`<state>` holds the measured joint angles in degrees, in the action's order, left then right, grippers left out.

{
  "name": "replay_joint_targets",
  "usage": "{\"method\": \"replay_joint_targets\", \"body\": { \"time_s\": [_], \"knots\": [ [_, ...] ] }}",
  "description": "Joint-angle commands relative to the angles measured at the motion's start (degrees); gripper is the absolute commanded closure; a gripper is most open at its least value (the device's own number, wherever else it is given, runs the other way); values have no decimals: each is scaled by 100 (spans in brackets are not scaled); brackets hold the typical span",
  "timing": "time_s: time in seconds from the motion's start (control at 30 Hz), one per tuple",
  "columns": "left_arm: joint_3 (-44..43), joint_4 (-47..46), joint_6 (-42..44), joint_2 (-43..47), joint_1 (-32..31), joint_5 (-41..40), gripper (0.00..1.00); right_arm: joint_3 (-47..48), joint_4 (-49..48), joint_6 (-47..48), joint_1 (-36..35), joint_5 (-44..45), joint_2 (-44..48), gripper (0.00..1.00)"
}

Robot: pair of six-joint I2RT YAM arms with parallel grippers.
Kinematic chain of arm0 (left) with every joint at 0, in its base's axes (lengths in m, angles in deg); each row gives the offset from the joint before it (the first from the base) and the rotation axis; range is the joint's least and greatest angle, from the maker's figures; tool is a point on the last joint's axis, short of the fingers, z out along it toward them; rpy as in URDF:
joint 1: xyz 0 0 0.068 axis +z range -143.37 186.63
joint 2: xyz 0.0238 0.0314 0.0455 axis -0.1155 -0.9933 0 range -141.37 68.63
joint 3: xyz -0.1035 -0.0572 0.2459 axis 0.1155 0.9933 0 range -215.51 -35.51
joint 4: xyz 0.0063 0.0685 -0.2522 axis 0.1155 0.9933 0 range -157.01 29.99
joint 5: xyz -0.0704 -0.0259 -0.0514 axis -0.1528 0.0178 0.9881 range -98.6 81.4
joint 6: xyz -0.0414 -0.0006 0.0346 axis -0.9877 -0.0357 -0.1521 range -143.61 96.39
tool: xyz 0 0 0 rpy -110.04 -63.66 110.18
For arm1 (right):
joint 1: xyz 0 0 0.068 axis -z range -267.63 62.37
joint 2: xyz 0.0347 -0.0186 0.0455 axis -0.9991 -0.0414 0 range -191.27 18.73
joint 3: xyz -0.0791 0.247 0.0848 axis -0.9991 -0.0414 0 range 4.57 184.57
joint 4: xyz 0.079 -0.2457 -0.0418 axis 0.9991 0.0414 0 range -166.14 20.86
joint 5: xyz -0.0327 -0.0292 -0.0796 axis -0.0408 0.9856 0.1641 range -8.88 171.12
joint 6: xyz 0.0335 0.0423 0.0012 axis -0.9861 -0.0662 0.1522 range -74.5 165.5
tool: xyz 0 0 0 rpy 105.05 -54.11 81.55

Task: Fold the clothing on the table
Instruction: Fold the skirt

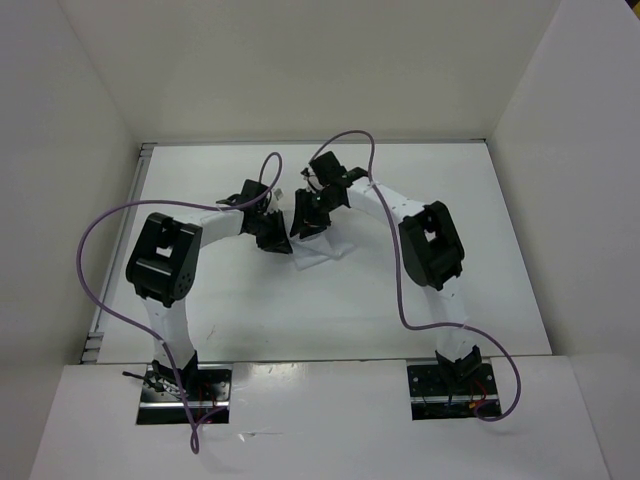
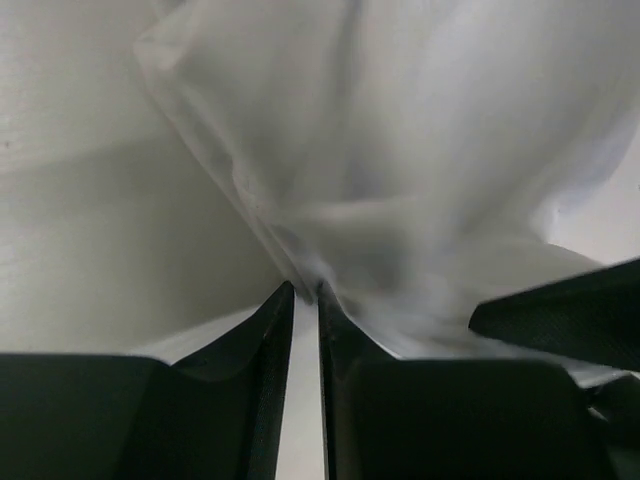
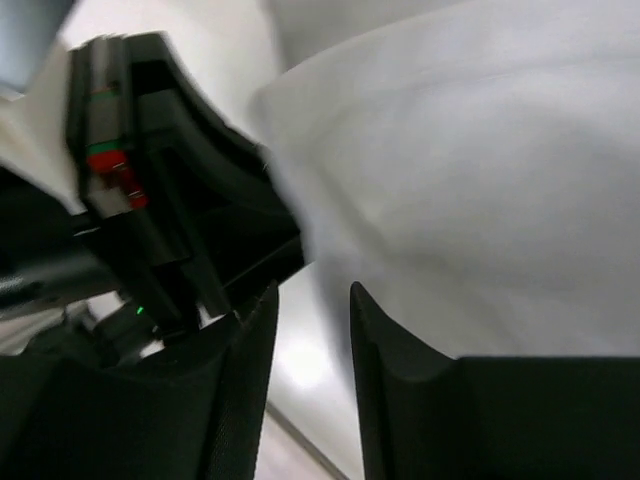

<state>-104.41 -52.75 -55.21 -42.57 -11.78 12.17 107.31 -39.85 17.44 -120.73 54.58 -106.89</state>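
Overhead first: one plain white wrinkly fabric garment (image 1: 320, 255) lies about mid-table on the matte white rectangular table (image 1: 450, 200), well apart from all four edges. It is mostly hidden under the two grippers, with only a small pale patch showing. Left gripper (image 1: 272, 238) and right gripper (image 1: 303, 222) sit just beside each other over it, almost touching. Finger state can't be read from this view.

Left wrist view fills that in. The left gripper (image 2: 306, 288) has its fingers pressed nearly together, pinching a bunched ridge of the garment (image 2: 420, 150) at the tips. Fabric rises in soft folds beyond them. A dark finger enters from the right edge over the cloth; can't tell if it touches.

Right wrist view: the right gripper (image 3: 312, 292) has its fingers parted, with bare tabletop in the gap and nothing between them. The garment (image 3: 480, 180) sits behind and beside the right-hand finger. The view is blurred, so contact is unclear. The left gripper's black body fills the left side, with red and green marks on it.

Counts:
- 1 garment
- 2 arms and 2 grippers
- 2 purple cables (image 1: 95, 260), one looping off each arm
- 2 black base plates (image 1: 185, 395) at the near edge
- 3 white walls (image 1: 300, 60)
- 1 thin metal strip (image 1: 115, 290) along the left edge
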Motion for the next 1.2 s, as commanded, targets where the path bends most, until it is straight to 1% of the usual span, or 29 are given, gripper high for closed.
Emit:
{"method": "replay_joint_targets", "body": {
  "time_s": [0.0, 0.07, 0.1, 0.17, 0.2, 0.23, 0.3, 0.33, 0.4, 0.43, 0.53, 0.57, 0.67, 0.77, 0.87, 1.03, 1.17],
  "knots": [
    [-184, 463, 232, 370, 118, -91, 77, 159, -394, -16, -126, -999, 38, 59],
    [-359, 664, 302, 598, 207, -91, 76, 159, -343, 98, -126, -1448, 186, 59],
    [-448, 770, 425, 678, 268, -161, 76, 159, -281, 168, -126, -1859, 239, 59],
    [-623, 1113, 566, 967, 268, -486, 75, 159, -281, 221, -126, -2169, 537, 59],
    [-781, 1218, 671, 1081, 268, -591, 75, -15, -281, 221, -48, -2362, 661, 59],
    [-861, 1376, 672, 1318, 320, -653, 75, -78, -411, 169, 49, -2364, 792, 59],
    [-993, 1430, 742, 1556, 321, -654, 75, -140, -413, 169, 225, -2032, 1118, 59],
    [-1063, 1430, 803, 1731, 321, -523, 75, -140, -282, 169, 277, -1821, 1171, 59],
    [-1133, 1361, 856, 1733, 321, -75, 75, -192, -176, 169, 444, -1556, 1172, 63],
    [-1134, 1273, 857, 1681, 321, 57, 77, -193, -123, 221, 445, -1555, 1093, 69],
    [-1466, 1219, 909, 1198, 321, 479, 78, -464, -61, 221, 445, -1345, 900, 79],
    [-1546, 1219, 909, 1066, 321, 619, 78, -552, -148, 221, 445, -1345, 899, 80],
    [-1661, 1088, 857, 609, 268, 813, 78, -834, -289, 81, 445, -1257, 767, 81],
    [-1916, 1088, 857, 108, 268, 814, 79, -1018, -491, -42, 445, -1204, 609, 83],
    [-1916, 1158, 909, -384, 268, 630, 79, -1247, -605, -42, 445, -1353, 451, 84],
    [-1916, 1158, 909, -736, 321, 182, 79, -1546, -711, -95, 331, -1415, 293, 84],
    [-1864, 1158, 962, -974, 321, -12, 79, -1818, -773, -95, 279, -1468, 178, 84]
  ]
}}
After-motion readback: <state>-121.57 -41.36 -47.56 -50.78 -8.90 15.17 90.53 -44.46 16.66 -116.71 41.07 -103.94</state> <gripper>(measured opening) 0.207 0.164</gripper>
